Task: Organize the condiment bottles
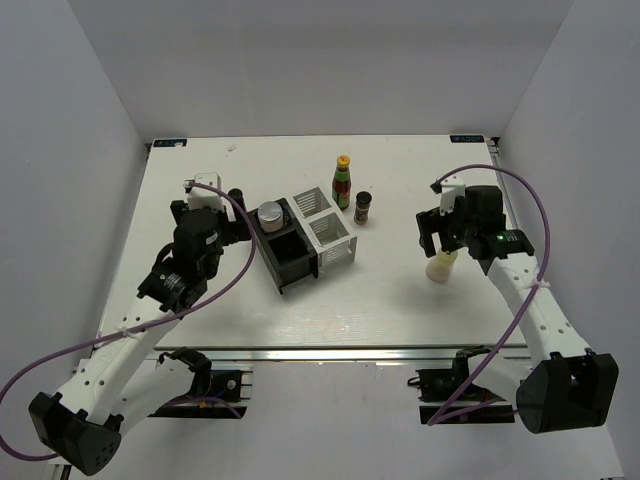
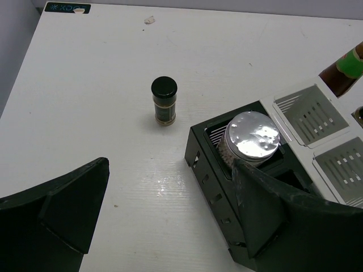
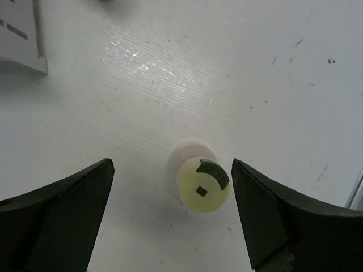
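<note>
Your right gripper's [image 3: 171, 165] two dark fingers [image 3: 62, 209] fill the bottom corners of its wrist view. They are spread wide with nothing clamped between them. Below the gap stands the cream squat bottle [image 3: 202, 182] on bare table [image 3: 255, 68]. It sits off-centre, closer to the finger at the view's right edge, and touches neither finger. The bottle is upright, so its long axis is vertical and its cap faces straight up at the camera. The dark notch on the cap is turned toward that same finger. You will likely need a small sideways shift to centre it, then a straight descent before closing.

This arm is much the nearer one. Your left gripper [image 2: 170, 164], also open and empty, hangs across the divided rack [image 2: 212, 187]. The silver-lidded jar [image 2: 254, 136] sits there in a black compartment. A black-lidded spice jar [image 2: 164, 101] stands upright on the table beyond.
</note>
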Robot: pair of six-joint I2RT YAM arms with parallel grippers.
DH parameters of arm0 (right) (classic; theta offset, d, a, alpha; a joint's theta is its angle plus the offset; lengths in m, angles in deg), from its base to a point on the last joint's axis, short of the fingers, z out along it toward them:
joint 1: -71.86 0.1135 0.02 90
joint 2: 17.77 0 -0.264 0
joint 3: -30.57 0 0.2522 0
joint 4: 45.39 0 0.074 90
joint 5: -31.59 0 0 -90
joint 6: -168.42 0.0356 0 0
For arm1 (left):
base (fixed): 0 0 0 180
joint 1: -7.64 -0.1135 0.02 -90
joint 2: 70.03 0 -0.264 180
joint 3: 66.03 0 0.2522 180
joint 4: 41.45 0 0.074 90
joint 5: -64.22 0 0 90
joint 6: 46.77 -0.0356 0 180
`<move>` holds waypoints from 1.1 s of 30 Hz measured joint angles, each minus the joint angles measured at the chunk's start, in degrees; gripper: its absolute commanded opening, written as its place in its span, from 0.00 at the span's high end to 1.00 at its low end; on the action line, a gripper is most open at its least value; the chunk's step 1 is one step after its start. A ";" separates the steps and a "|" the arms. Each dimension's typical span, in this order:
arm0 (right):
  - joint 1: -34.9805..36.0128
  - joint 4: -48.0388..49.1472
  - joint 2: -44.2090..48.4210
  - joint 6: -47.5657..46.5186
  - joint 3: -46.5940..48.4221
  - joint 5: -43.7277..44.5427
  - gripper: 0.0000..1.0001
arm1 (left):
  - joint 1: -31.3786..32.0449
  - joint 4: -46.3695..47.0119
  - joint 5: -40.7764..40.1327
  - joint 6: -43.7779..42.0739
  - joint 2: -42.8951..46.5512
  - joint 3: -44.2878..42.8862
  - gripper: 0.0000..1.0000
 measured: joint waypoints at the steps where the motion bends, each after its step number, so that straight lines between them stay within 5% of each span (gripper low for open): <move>1: -0.13 -0.63 0.00 -0.15 -0.04 0.66 0.11 | 0.00 -0.02 0.02 -0.11 0.02 0.00 0.02; 22: -5.57 -0.28 -6.51 -2.69 -5.84 2.73 0.16 | 0.00 0.02 0.11 -0.66 1.90 0.42 0.02; 30: -6.25 1.49 -7.89 -2.86 -6.69 2.64 0.40 | 0.00 0.00 0.09 -0.81 1.77 0.42 0.02; 33: -6.36 1.70 -7.89 -2.82 -6.99 2.29 0.62 | 0.00 0.00 0.09 -0.81 1.73 0.44 0.02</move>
